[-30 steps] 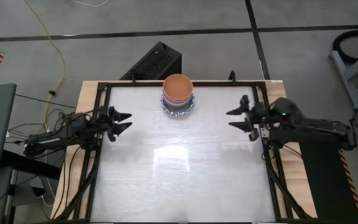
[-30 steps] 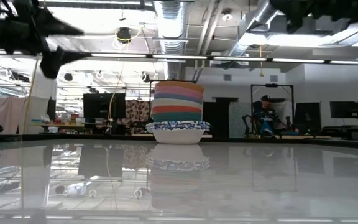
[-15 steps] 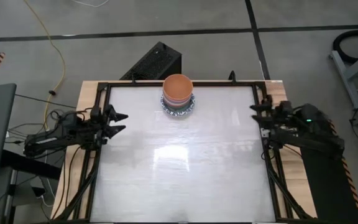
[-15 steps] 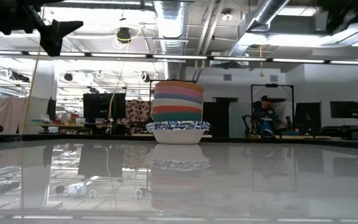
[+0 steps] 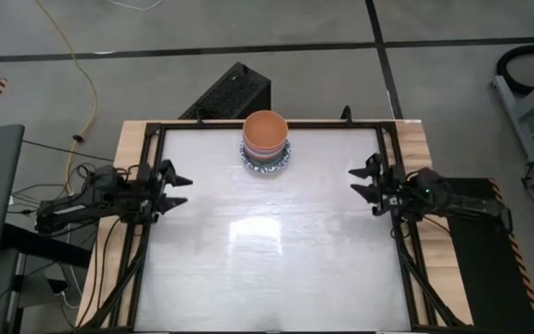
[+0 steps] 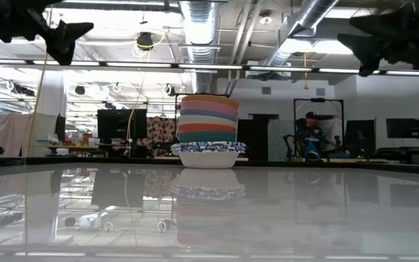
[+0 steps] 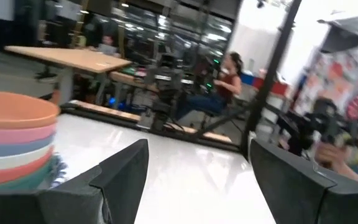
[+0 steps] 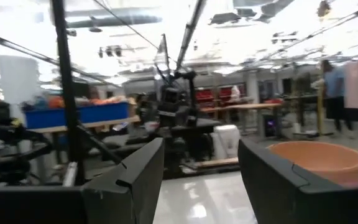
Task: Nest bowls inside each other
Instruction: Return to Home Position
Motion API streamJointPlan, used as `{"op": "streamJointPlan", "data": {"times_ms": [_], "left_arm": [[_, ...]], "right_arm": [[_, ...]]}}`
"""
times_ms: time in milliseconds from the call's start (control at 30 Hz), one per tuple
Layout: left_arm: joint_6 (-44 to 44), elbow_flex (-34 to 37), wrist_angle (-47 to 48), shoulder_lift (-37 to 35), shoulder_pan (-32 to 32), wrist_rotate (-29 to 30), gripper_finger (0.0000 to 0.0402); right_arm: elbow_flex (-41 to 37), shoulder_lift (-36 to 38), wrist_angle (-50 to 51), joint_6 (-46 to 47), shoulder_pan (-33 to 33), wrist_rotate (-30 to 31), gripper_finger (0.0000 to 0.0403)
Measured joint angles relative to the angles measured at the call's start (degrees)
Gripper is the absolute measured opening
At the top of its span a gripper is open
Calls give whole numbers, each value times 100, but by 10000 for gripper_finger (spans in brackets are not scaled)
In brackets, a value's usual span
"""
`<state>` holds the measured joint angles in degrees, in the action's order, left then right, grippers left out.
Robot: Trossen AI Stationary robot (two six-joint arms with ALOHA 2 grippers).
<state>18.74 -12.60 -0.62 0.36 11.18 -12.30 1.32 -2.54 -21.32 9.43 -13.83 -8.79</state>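
Observation:
The bowls [image 5: 265,144] stand nested in one stack at the middle of the table's far edge. An orange bowl [image 6: 209,99] is on top, with pink, blue, cream and teal ones below. The stack rests on a white bowl with a blue-patterned rim [image 6: 208,154], which stands on the table. My left gripper [image 5: 180,189] hovers open over the table's left edge, pointing toward the middle. My right gripper [image 5: 360,183] hovers open over the right edge. Both are far from the stack and hold nothing. The stack also shows in the left wrist view [image 7: 14,137] and its orange top in the right wrist view [image 8: 319,162].
The glossy white tabletop [image 5: 267,250] has a black frame [image 5: 146,232] along its edges. A black box [image 5: 230,93] lies on the floor behind the far edge. People sit at desks in the room beyond [image 6: 311,135].
My right gripper has drawn back toward the table's right edge, then come down and out over that edge again, still open. My left gripper has drawn back a little toward the left edge, risen slightly and turned. The bowl stack has stayed where it was.

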Motion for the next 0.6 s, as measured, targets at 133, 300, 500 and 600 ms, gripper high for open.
{"op": "streamJointPlan", "data": {"times_ms": [133,300,500,600], "left_arm": [[-339,48,-60,-3,0,-532,270],[-645,288,-68,-4,-2,-655,270],[-717,459,28,-4,0,-704,270],[-720,461,35,-7,0,-880,270]], "right_arm": [[-85,-4,8,60,322,-5,225],[-85,-5,33,143,806,103,225],[-87,-7,153,-257,1283,1163,225],[-87,-7,188,-478,1428,1348,225]]}}
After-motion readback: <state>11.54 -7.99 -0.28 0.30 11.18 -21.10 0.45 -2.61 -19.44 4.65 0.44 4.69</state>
